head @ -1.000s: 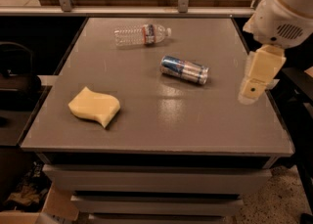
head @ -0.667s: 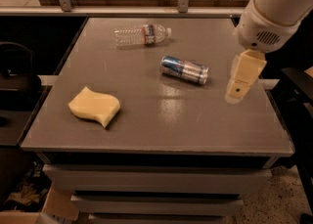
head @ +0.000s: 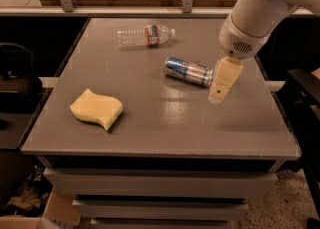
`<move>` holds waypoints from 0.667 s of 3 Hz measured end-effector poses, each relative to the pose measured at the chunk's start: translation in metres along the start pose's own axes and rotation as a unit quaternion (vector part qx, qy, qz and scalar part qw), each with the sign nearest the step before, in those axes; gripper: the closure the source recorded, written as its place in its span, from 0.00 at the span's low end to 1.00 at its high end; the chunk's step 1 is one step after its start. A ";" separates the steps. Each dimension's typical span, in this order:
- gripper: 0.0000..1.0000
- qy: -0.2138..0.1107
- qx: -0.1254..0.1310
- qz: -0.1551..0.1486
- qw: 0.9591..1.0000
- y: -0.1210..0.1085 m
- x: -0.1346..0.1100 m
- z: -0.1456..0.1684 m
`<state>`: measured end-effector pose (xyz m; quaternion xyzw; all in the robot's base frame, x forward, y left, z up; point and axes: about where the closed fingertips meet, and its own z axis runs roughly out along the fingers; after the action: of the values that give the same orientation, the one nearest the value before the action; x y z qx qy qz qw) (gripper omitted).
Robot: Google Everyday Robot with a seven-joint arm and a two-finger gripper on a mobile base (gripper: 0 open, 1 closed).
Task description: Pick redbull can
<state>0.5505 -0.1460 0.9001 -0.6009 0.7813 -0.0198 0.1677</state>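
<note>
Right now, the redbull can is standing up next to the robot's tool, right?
Not quite. The camera view shows the redbull can lying on its side, not standing up. It is next to the tool, which hangs close by one end of it.

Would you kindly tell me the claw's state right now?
Claw: cannot be told; it hangs close beside the lying redbull can, above the table.

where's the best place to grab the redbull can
Probably across the middle of the redbull can, coming down from above: it lies on its side on the table, curved flanks exposed. The gripper hangs just beside one silver end.
</note>
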 end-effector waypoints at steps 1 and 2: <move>0.00 -0.003 -0.001 -0.004 1.000 -0.015 -0.014 0.023; 0.00 -0.001 -0.010 -0.008 1.000 -0.021 -0.025 0.046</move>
<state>0.5886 -0.1205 0.8674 -0.6087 0.7765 -0.0122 0.1625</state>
